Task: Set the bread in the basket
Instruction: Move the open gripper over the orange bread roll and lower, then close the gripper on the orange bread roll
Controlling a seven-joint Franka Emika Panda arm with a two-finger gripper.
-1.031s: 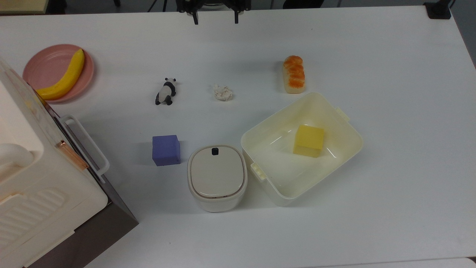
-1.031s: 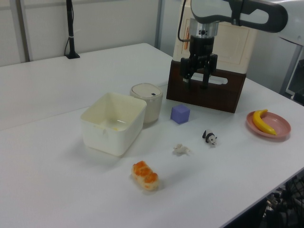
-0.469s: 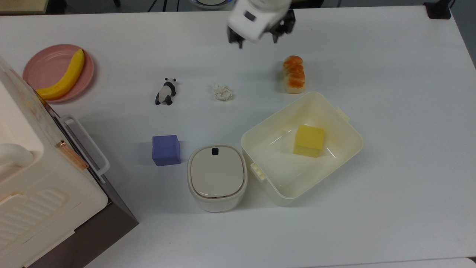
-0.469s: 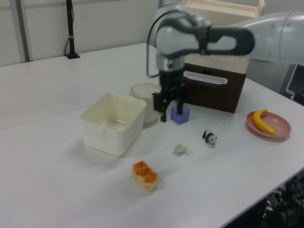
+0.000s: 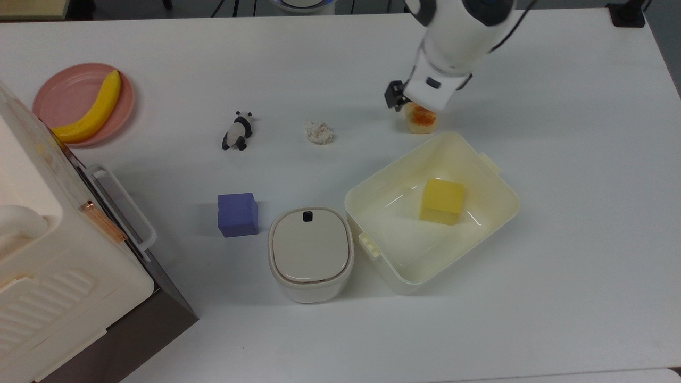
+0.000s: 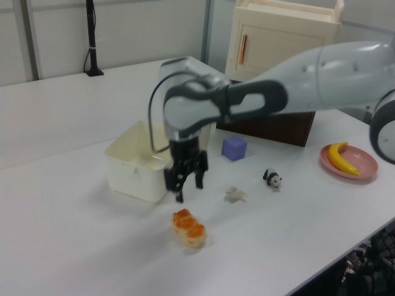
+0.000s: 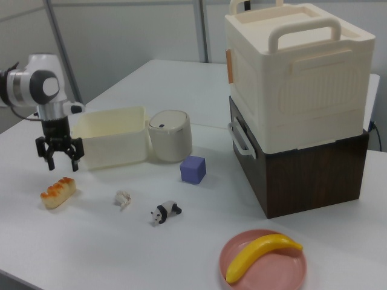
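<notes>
The bread [image 6: 189,227], a small loaf with an orange glazed top, lies on the white table just outside the basket [image 6: 145,161]. In the top view the arm's wrist covers most of the bread [image 5: 420,121], and one black finger [image 5: 392,99] shows at the loaf's left. My gripper [image 6: 189,191] hangs a little above the bread, open, with nothing between its fingers. In the right view the gripper [image 7: 63,167] stands over the bread [image 7: 58,192], beside the basket [image 7: 112,144]. The basket [image 5: 481,234] is a wide cream tub.
A yellow cube [image 5: 441,201] sits inside the basket. A lidded cream bin [image 5: 310,252] touches the basket's left in the top view. A purple cube [image 5: 238,214], crumpled paper [image 5: 318,132], a toy panda [image 5: 237,131] and a banana [image 5: 93,109] on a pink plate [image 5: 64,88] lie around. A tall cream-and-brown cabinet [image 5: 48,255] stands nearby.
The arm has swept from the table's far edge in the top view across to the bread and come down over it. The gripper stays open. No object has moved.
</notes>
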